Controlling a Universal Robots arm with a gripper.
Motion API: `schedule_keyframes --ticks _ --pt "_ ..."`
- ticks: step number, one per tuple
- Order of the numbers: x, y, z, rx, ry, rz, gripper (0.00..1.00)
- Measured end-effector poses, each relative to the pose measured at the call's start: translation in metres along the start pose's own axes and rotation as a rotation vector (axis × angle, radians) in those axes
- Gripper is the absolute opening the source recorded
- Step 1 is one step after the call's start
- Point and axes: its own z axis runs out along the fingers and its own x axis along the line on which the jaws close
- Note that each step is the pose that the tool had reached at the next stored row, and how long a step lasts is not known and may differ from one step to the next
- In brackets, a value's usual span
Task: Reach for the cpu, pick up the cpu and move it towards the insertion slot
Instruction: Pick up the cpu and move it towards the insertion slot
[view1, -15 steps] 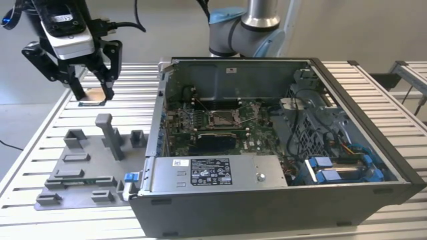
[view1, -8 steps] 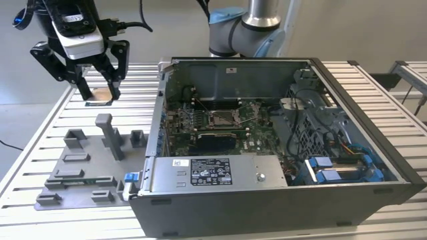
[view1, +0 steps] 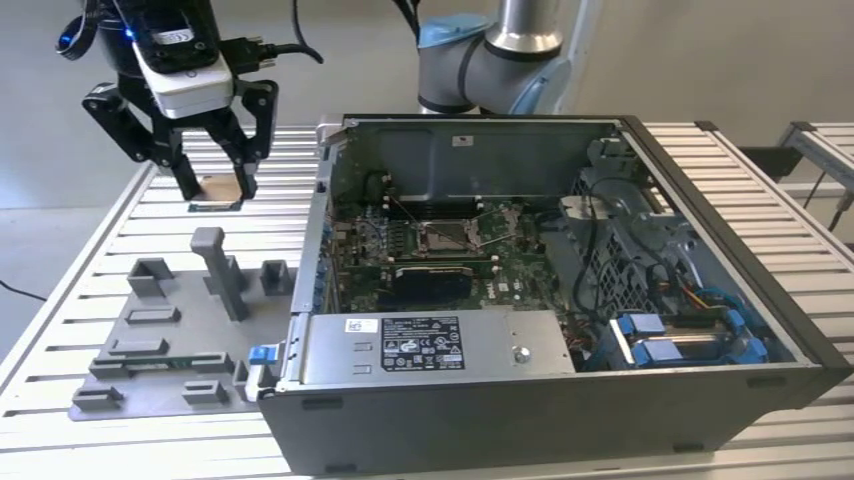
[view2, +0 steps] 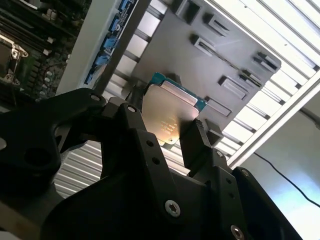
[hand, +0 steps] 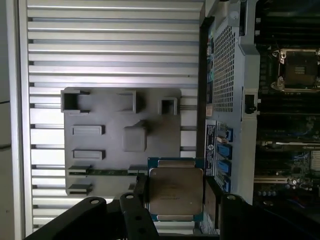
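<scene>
My gripper (view1: 218, 190) hangs above the slatted table at the exterior view's far left, shut on the cpu (view1: 222, 186), whose tan top shows between the two black fingers. Both wrist views show the cpu (view2: 170, 111) (hand: 176, 190) as a silvery square chip with a teal edge, clamped by its sides and lifted clear of the grey fixture plate (hand: 115, 115). The insertion slot (view1: 447, 235) is a silver-framed socket on the motherboard inside the open computer case, to the exterior view's right of the gripper. The slot (hand: 299, 69) lies well apart from the chip in the first wrist view.
The grey fixture plate (view1: 160, 335) with upright blocks lies on the slatted table (view1: 80, 240) below the gripper. The case wall (view1: 320, 220) stands between gripper and motherboard. A long black card (view1: 430, 285) sits just in front of the slot. The arm's base (view1: 494, 50) rises behind the case.
</scene>
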Motion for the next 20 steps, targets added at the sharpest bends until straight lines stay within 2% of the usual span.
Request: schedule_keyframes --ticks 10,14,20 --pt "-0.0256 0.0012 0.0005 0.0 0.0002 0.0 0.0" --pt "-0.0325 0.0021 0.0007 0.0 0.0002 0.0 0.0" --pt "-0.0388 0.0025 0.0009 0.0 0.0002 0.0 0.0"
